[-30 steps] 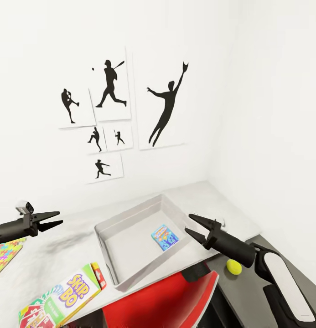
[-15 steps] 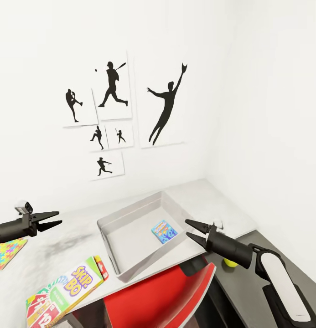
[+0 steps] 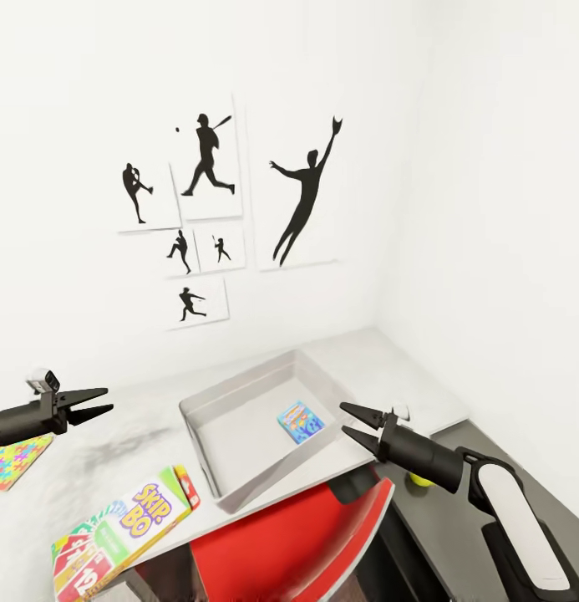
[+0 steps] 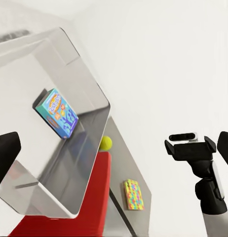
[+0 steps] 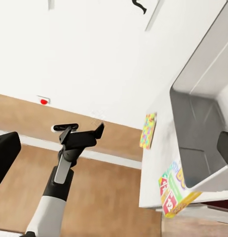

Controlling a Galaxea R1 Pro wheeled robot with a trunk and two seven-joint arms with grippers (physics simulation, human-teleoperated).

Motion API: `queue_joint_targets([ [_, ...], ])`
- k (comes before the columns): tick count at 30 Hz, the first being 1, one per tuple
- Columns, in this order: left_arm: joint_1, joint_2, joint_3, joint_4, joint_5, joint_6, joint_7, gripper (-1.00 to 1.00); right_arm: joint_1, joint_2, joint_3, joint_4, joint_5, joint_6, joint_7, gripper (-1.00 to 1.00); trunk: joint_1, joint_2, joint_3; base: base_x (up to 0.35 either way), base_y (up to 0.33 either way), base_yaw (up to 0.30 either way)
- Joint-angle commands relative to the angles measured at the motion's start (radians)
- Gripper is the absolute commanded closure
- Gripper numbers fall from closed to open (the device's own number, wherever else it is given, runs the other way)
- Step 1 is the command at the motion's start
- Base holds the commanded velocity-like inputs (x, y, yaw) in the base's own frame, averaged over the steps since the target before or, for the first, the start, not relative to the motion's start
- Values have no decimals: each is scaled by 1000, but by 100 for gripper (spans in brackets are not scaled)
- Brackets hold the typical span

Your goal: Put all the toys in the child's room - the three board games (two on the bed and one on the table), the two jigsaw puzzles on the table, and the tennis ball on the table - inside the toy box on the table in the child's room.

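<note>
With one small game box (image 3: 301, 420) already in the toy box (image 3: 207, 445), both pincers, left gripper (image 3: 101, 400) and right gripper (image 3: 350, 420), hang agape, empty (between pickups); next probably the Skip-Bo box (image 3: 126, 530).

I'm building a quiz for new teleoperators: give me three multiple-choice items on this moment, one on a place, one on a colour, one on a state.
1. Where does the Skip-Bo box lie?
A. inside the toy box
B. on the table, at its near edge
C. on the floor

2. What colour is the chair at the table?
A. red
B. blue
C. white

3. How are the two pincers?
A. both open, empty
B. left shut on the puzzle
C. right shut on the ball

Answers:
1 B: the Skip-Bo box rests on the table, outside the toy box.
2 A: the chair is red.
3 A: left pincer and right pincer spread, nothing between.
</note>
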Motion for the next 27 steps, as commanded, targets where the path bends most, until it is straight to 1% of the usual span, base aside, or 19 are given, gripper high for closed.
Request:
queue_joint_targets([
  [1,-1,0,0,0,3,9,-1,-100,-1,0,-1,0,11,4,10,-100,0,-2,-2,-231,0,0],
  [4,-1,1,0,1,3,9,-1,-100,-1,0,-1,1,11,4,10,-100,0,-2,-2,-236,0,0],
  [7,-1,1,0,0,3,9,-1,-100,-1,0,0,1,11,3,10,-100,0,-2,-2,-109,0,0],
  [11,-1,1,0,1,3,9,-1,-100,-1,-1,5,4,11,-38,11,-100,0,-2,-2,-37,0,-87],
  [13,-1,1,0,1,3,9,-1,-100,-1,-1,10,5,10,-66,12,-100,0,-2,-2,-12,0,-207],
  [16,-1,3,0,1,3,9,-1,-100,-1,-1,13,6,9,-79,12,-100,0,-2,-2,-6,0,-237],
  [23,-1,7,0,1,3,9,-1,-100,-1,-1,16,10,11,-88,12,-100,0,-2,-2,-4,0,-262],
  [27,-1,8,0,1,4,9,-2,-100,-1,-1,16,10,11,-89,12,-100,0,-2,-2,-152,0,-277],
])
